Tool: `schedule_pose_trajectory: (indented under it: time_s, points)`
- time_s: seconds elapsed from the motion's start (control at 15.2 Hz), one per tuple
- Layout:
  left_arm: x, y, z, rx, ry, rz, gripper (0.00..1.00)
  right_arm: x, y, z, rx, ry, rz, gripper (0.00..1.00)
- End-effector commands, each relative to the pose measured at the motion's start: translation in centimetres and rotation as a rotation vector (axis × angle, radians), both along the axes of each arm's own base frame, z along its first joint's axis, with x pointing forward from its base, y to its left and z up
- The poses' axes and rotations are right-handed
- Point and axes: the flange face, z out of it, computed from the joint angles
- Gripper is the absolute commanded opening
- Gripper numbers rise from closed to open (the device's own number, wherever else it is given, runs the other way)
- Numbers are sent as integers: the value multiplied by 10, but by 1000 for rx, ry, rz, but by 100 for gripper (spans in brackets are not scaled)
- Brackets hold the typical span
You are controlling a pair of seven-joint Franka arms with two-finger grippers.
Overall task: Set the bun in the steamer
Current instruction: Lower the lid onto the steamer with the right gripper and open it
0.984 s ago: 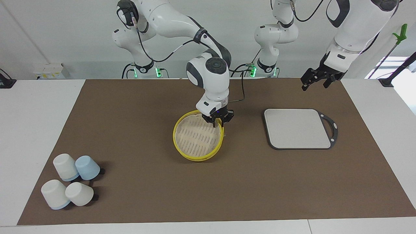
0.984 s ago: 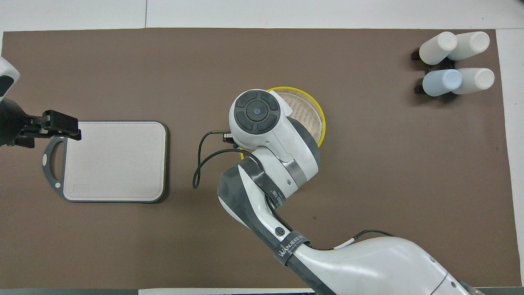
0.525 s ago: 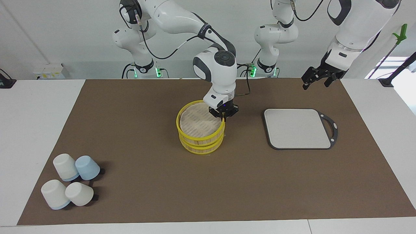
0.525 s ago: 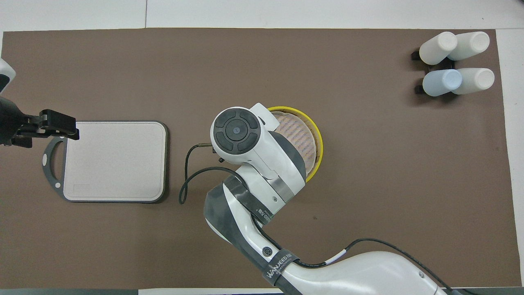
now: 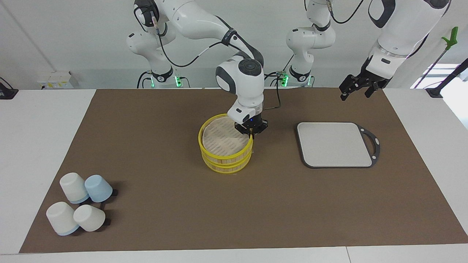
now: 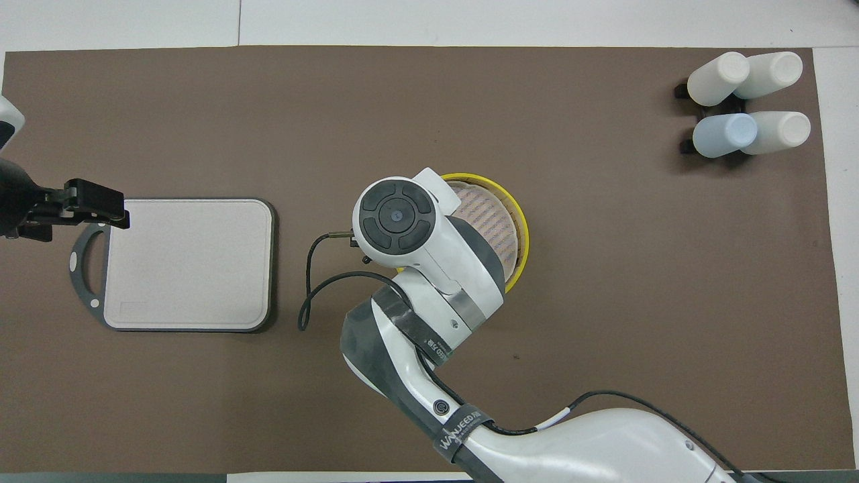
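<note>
The steamer (image 5: pixel 227 163) stands at the middle of the brown mat, with its yellow-rimmed lid (image 5: pixel 222 137) lying flat on top of it. My right gripper (image 5: pixel 251 132) is shut on the lid's rim, at the edge toward the left arm's end of the table. In the overhead view the right arm covers much of the lid (image 6: pixel 495 216), and only part of the steamer's yellow rim (image 6: pixel 521 258) shows. The bun is hidden. My left gripper (image 5: pixel 354 90) hangs open and empty in the air over the mat near the grey board's handle, and it also shows in the overhead view (image 6: pixel 94 203).
A grey flat board (image 5: pixel 334 144) with a black handle lies toward the left arm's end, also in the overhead view (image 6: pixel 188 261). Several white and blue cups (image 5: pixel 78 206) lie tipped at the right arm's end, farther from the robots, also seen from overhead (image 6: pixel 745 100).
A second ago the right gripper held the lid tilted over the basket. It has lowered the lid flat onto the steamer and still grips the rim. The left arm has barely moved.
</note>
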Motion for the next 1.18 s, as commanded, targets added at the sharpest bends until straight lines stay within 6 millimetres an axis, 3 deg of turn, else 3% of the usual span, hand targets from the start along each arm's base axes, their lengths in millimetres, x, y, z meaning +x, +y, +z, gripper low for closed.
schedule_pose_trajectory:
  time_s: [0.0,0.13,0.33,0.46,0.66,0.85,1.11]
  points:
    - [2,0,5,-14,1,-13,100,-7,-3,0,23,-5,-18,66]
    - [2,-1,5,-14,0,-15,100,-7,-4,-1,18,1,-21,98]
    - [2,-2,5,-14,-2,-16,100,0,-10,7,13,1,-32,100]
    - [2,-2,5,-14,-2,-18,100,26,-34,33,-1,-7,-62,100]
    - [2,0,5,-14,-2,-15,100,56,-105,75,-18,-3,-76,100]
    - [2,0,6,-15,-4,-13,100,60,-184,124,-64,56,-98,100]
    - [2,0,6,-15,-4,-13,100,63,-313,155,-103,154,-2,100]
